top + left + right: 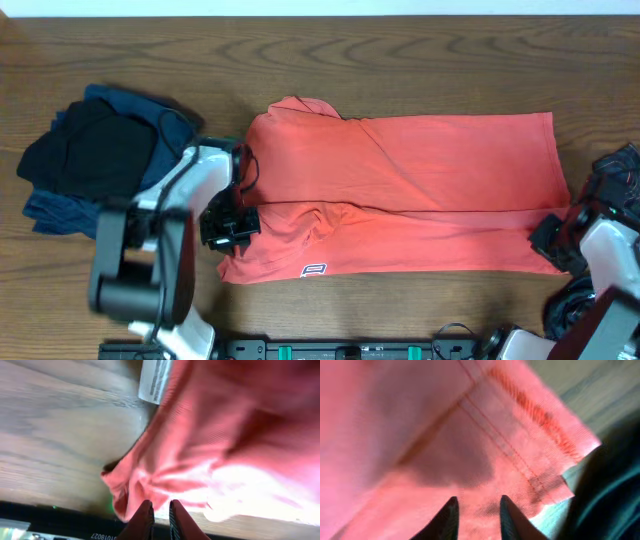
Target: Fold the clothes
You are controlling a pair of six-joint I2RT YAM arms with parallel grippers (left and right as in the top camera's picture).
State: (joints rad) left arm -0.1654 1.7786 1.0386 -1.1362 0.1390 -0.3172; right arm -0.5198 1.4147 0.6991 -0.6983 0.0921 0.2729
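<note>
The coral-red T-shirt (pixel 420 190) lies flat across the middle of the table, partly folded lengthwise, with its small white hem label (pixel 313 270) near the front edge. My left gripper (pixel 232 225) is at the shirt's left end. In the left wrist view its fingers (pixel 160 509) are nearly together, just over a bunched edge of the shirt (pixel 240 435), holding nothing. My right gripper (pixel 553 240) is at the shirt's front right corner. In the right wrist view its fingers (pixel 477 505) are spread over the hemmed corner (pixel 420 425).
A pile of black and navy clothes (pixel 95 155) lies at the left, close behind the left arm. A dark plaid garment (pixel 620 170) lies at the right edge and also shows in the right wrist view (pixel 615 490). Bare wood runs along the back.
</note>
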